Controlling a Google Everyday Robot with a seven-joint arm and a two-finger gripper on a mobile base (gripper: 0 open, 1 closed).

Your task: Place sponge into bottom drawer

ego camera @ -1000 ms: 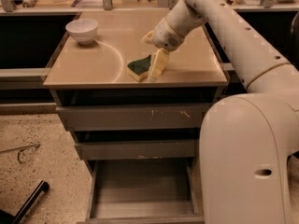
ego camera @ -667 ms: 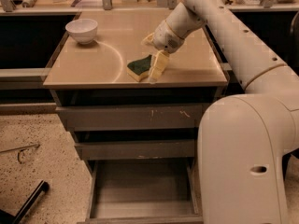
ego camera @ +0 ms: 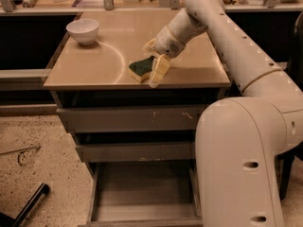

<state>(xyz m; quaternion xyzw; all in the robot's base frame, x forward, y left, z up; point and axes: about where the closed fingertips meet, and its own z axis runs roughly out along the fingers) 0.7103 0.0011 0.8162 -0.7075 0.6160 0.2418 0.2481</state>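
The gripper (ego camera: 151, 64) is lowered with its jaws standing apart: the nearer of its pale fingers (ego camera: 159, 70) slants down and toward the camera, and the other sits just behind the gap, only partly showing. Directly above and to the right of the jaws the short white wrist (ego camera: 177, 33) tilts up into the arm (ego camera: 227, 39). The arm peaks high behind the jaws, then slopes down and away to their right into the bulky rounded shoulder housing (ego camera: 239, 164), well below and to the right of the jaws.
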